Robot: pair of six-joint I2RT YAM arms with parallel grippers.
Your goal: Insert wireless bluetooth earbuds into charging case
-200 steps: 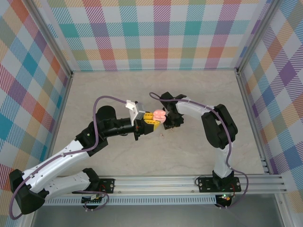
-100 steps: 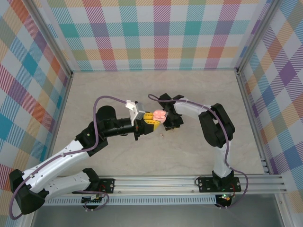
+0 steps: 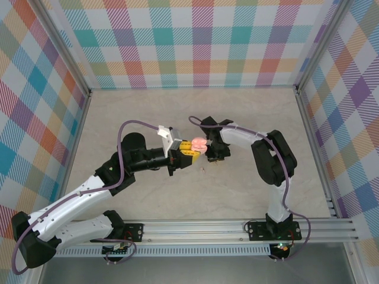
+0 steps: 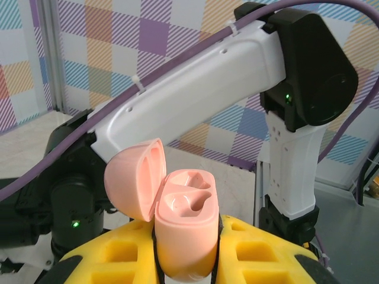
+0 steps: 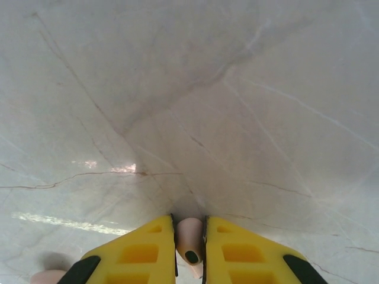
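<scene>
L gripper (image 3: pixel 190 149) sat near table centre, fingers clamped tight on the charging case (image 4: pixel 185 231). In L wrist view its lid (image 4: pixel 135 184) was flipped open toward 9 o'clock, w/ 2 sockets showing in the body. In top view R gripper (image 3: pixel 212 154) was just at 3 o'clock of the case, close, but couldn't tell if touching. Its fingers (image 5: pixel 142 251) were pinched shut on 1 pale pinkish-beige earbud (image 5: pixel 190 241), low over the table (image 3: pixel 148 112).

Room: bare tabletop lay wide open toward 12, 9 and 3 o'clock, up to the plaid walls (image 3: pixel 195 41). A rail (image 3: pixel 237 228) bounded the 6 o'clock edge.

Count: 1 case, 1 bud gripped, 1 tiny pale bud (image 3: pixel 203 171) loose on the table at 6 o'clock of the case. A pinkish bit (image 5: pixel 46 276) sat at the 7 o'clock corner of R wrist view, too cut off to id.
</scene>
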